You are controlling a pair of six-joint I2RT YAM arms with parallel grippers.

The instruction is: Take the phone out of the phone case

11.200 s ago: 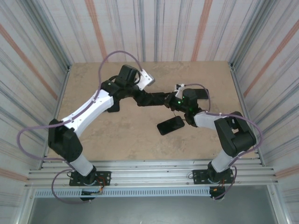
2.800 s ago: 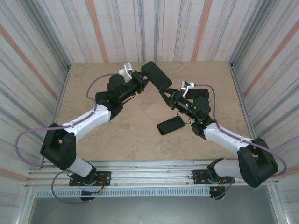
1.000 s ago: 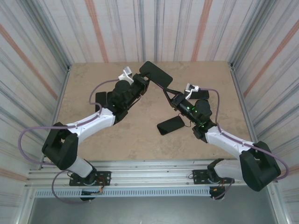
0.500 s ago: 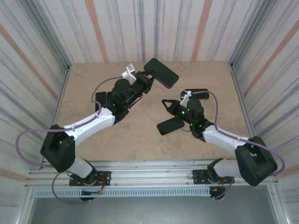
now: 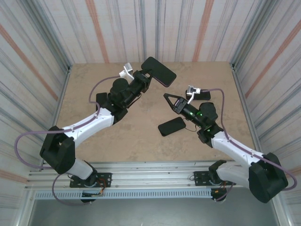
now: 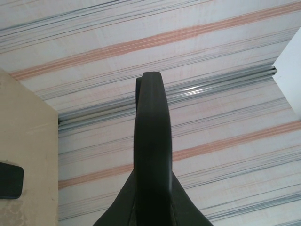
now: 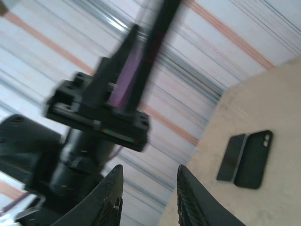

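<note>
Top external: my left fingers clench the cased phone aloft above the desk, edge offered toward my right fingers, released and empty, likely to peel the case away.

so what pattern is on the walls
The walls are pale with grey and orange-red stripes, clearest in the top external view.

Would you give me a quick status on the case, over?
Left gripper shut on case, raised. Right gripper open, empty, apart from it. Case emptied or not: cannot tell. A phone flat on table.
</note>
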